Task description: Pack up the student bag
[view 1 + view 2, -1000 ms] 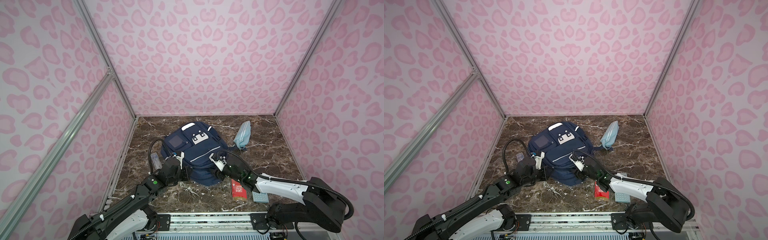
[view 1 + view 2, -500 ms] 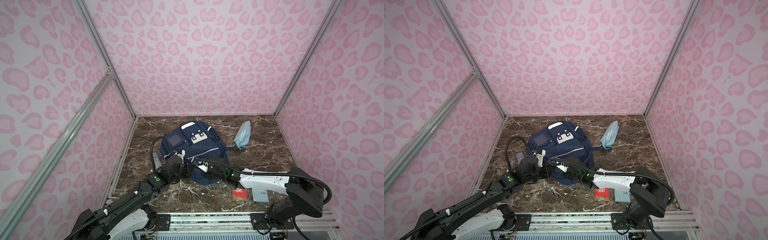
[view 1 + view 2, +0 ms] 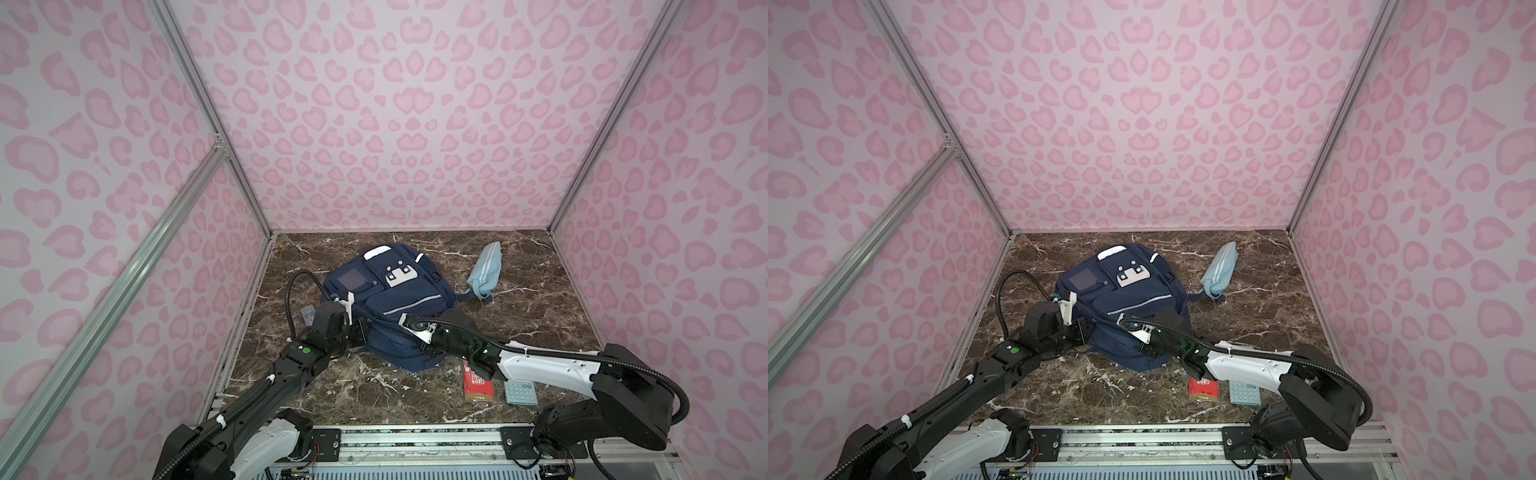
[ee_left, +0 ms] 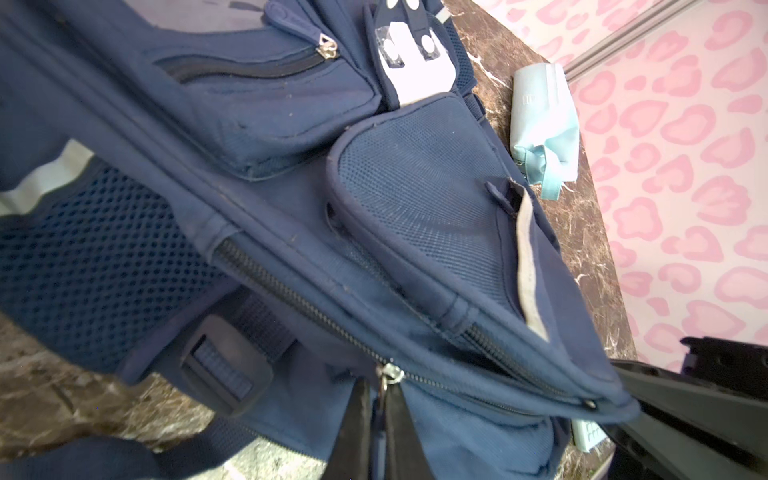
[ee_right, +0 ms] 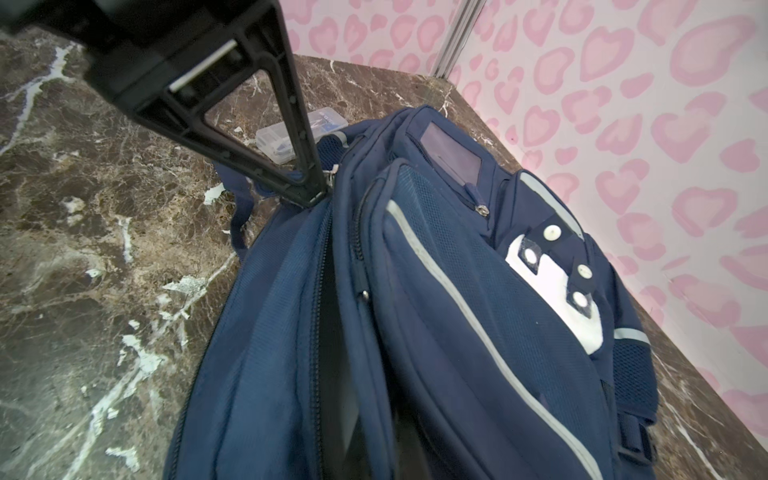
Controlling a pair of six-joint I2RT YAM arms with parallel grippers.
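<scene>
**Pinching the Blue Bag With Both Claws**

Two robot arms worked at one student bag [image 3: 386,299]. Around it lay four other things. One light-blue pouch [image 3: 485,270] lay to the far right. One red packet [image 3: 478,384] and one little calculator [image 3: 520,391] lay side by side at the near right. One clear plastic box [image 3: 308,313] lay just left of the bag. All of it sat on one brown marble table [image 3: 532,324].

Some things were hard to see. The right arm covered a far corner of the red packet. The left arm hid part of the clear box. In both top views the arms covered the near side of the bag, so the claw tips barely showed there. The wrist views cut the bag off at their edges.

The bag lay on its back near the middle of the table, a bit to the left, with its top pointing far. It was dark blue. It had a white patch on the handle, a white flap with round studs, silver stripes, a grey window pocket and mesh pockets. A long zip ran round its side.

The left gripper [image 4: 379,399] was squeezed tight on the metal zip tag [image 4: 388,374]. The right gripper [image 3: 404,325] was closed tight too, pinching the cloth edge of the bag beside the zip.
</scene>
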